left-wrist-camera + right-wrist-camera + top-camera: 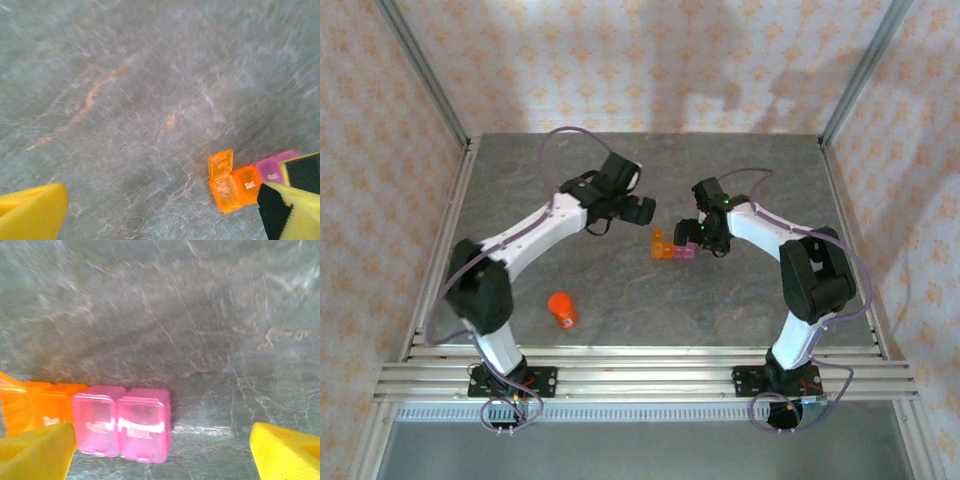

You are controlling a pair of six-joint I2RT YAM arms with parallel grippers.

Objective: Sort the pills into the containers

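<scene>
The overhead camera sits high behind the arm bases, looking down and forward over the whole grey surface [740,300] and both arms. The left wrist camera peers down past the left pincer [160,220] from fairly close, with the containers [235,187] at its lower right. The right wrist camera hangs even nearer, the same strip at its lower left. All three views share that strip.

The grey veined table [615,144] bears the containers [672,247] near its middle and an orange bottle [562,310] nearer the front
</scene>
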